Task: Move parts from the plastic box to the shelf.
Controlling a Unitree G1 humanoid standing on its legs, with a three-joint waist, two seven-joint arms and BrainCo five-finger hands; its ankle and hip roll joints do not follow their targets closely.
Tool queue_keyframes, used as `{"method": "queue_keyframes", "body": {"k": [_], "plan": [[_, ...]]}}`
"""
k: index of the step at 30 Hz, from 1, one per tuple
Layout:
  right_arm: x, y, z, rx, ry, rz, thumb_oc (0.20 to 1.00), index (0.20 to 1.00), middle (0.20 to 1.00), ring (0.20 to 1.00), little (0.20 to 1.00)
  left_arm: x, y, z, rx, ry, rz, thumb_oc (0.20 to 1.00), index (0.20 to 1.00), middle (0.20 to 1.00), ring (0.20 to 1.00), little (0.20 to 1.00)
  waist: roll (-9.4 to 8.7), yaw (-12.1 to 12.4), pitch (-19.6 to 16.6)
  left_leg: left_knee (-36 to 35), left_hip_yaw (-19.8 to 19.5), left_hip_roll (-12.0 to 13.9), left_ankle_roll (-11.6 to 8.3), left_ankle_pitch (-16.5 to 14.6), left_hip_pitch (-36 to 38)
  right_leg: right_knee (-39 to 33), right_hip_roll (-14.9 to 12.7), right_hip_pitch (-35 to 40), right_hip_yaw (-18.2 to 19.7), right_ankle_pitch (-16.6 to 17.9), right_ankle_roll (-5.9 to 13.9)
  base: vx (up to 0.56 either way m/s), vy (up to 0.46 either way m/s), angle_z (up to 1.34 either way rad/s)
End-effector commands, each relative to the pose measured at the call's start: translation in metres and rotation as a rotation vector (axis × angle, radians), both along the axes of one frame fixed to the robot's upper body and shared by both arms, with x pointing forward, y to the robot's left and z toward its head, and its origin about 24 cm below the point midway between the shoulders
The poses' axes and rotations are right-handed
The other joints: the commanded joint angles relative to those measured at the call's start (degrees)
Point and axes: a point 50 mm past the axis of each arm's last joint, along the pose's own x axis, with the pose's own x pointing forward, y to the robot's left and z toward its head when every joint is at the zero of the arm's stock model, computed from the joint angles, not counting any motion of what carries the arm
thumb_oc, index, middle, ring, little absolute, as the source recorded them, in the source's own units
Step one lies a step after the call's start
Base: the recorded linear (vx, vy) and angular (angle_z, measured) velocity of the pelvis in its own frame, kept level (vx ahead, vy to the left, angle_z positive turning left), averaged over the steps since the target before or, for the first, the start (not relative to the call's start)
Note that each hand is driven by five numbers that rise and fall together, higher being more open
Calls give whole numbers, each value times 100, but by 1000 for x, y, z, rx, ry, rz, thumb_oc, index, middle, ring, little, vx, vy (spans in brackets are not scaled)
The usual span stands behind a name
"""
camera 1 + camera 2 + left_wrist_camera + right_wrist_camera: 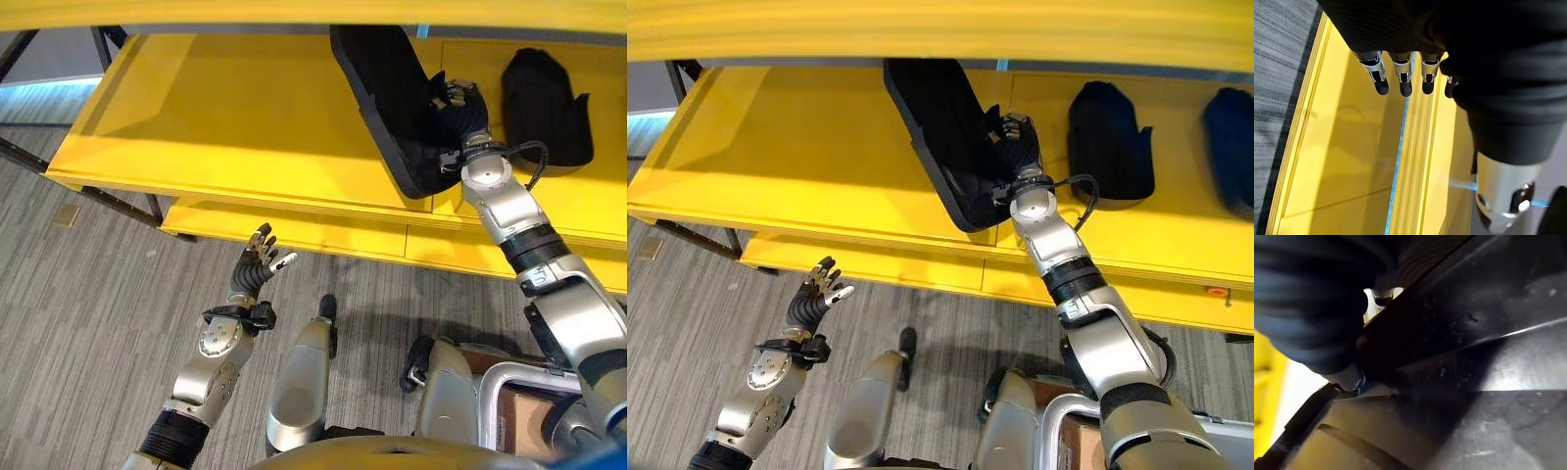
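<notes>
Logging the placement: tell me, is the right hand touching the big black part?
Touching: the right eye view shows the right hand gripping the black part above the yellow shelf.

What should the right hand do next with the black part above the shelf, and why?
Probably ease the part down flat, then let go. The right hand grips its edge with curled fingers, and the part leans tilted, its lower end above the yellow shelf beside two other black parts. The left hand hangs open below the shelf front, idle.

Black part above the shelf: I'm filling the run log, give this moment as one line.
right hand: on black part, tilted above yellow shelf | left hand: open, idle below shelf | other dark parts: on shelf
</notes>
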Motion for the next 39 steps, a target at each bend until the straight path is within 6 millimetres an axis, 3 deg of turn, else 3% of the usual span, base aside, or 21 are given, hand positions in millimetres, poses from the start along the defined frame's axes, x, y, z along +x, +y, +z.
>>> {"method": "queue_keyframes", "body": {"k": [1,5,17,24,30,39], "plan": [[0,4,84,86,-247,5,200,200,200,200,200,-1,2,32,-18,-154,-10,1000,1000,1000,1000,1000,-114,112,68,1412,-235,274,70,-1516,-233,-566,-81,532,-152,248,349,-13,23,4],[2,-17,113,172,-295,-94,200,200,200,200,200,0,-2,38,-29,-175,-22,1000,1000,1000,1000,1000,-74,189,181,1515,-270,195,104,-1525,-565,-451,-125,267,-152,206,342,-15,43,5],[2,-49,153,383,-323,-225,200,200,200,200,200,4,-16,46,-44,-210,-77,1000,1000,1000,1000,1000,-98,304,274,1526,-344,60,166,-1542,-904,-518,-132,100,-216,206,371,16,21,7],[1,-55,158,516,-318,-241,200,200,200,200,200,7,-20,49,-49,-217,-85,1000,1000,1000,1000,1000,-127,377,288,1510,-381,19,182,-1542,-966,-563,-117,99,-243,208,384,26,17,7],[1,-47,165,555,-326,-223,200,200,200,200,200,10,-23,52,-64,-231,-87,1000,1000,1000,1000,1000,-150,440,322,1527,-427,-15,194,-1548,-1031,-607,-105,129,-292,227,404,15,14,4],[9,-31,150,618,-274,-205,200,200,200,200,200,14,-26,59,-74,-257,-80,1000,1000,1000,1000,1000,-153,531,368,1607,-488,-81,230,-1596,-1074,-624,-106,214,-341,211,407,-2,8,4]]}}
